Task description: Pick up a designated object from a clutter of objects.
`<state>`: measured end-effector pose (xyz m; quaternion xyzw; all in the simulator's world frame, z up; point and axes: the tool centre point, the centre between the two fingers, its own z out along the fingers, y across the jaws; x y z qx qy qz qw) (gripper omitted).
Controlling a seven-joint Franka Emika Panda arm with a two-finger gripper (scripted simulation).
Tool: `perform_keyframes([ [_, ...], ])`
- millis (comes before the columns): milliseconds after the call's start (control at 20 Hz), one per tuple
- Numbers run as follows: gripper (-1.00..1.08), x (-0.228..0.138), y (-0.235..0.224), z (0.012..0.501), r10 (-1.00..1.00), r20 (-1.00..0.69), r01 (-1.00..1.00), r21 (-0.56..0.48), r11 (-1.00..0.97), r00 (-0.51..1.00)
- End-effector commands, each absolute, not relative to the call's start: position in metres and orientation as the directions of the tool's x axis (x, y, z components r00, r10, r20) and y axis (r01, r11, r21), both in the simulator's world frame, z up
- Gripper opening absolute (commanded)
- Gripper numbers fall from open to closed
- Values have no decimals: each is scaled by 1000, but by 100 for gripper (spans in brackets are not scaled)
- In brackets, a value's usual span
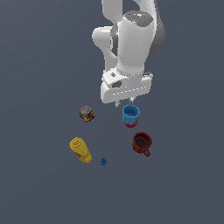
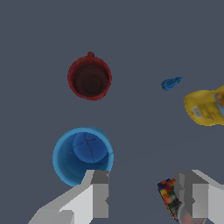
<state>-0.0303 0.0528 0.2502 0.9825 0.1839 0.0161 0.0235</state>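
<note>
Wrist view first: the gripper [image 2: 146, 194] hangs over the clutter with its jaws spread wide apart and nothing between them; one finger [image 2: 98, 194] overlaps the rim of the blue cup [image 2: 83, 155], the other finger [image 2: 194, 194] sits over the multicoloured can [image 2: 168, 197]; so the cup is not centred in the gap, it lies off to the side of that first finger, and the empty floor sits between the two.

Exterior view now: the blue cup [image 1: 130, 114] stands upright, mouth up, just below the gripper [image 1: 124, 102], with a small red round piece [image 1: 129, 125] peeping out at its base; the can [image 1: 87, 113] stands apart toward the exterior view's left; the dark red mug [image 1: 142, 143] sits near the cup, handle visible, and must not be taken; the yellow bottle [image 1: 81, 150] stands upright farther off, with the tiny blue piece [image 1: 103, 161] beside it.

Judgement: the cup's axis is vertical, so a straight drop suits it; but the jaws need a sideways shift toward the cup first, enough to straddle the rim; descend as they stand and that finger likely lands on the rim or inside the cup.
</note>
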Motion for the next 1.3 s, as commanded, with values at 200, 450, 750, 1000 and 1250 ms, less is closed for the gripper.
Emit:
perform_keyframes([
  [200,28,-61,85,212,594,30,589,98,-802,804],
  [450,28,-84,104,191,716,30,708,121,-695,698],
  [750,28,-102,117,177,796,28,786,136,-603,605],
  [1000,28,-109,121,172,819,28,809,140,-570,573],
  [1250,28,-108,121,170,817,28,807,139,-574,577],
])
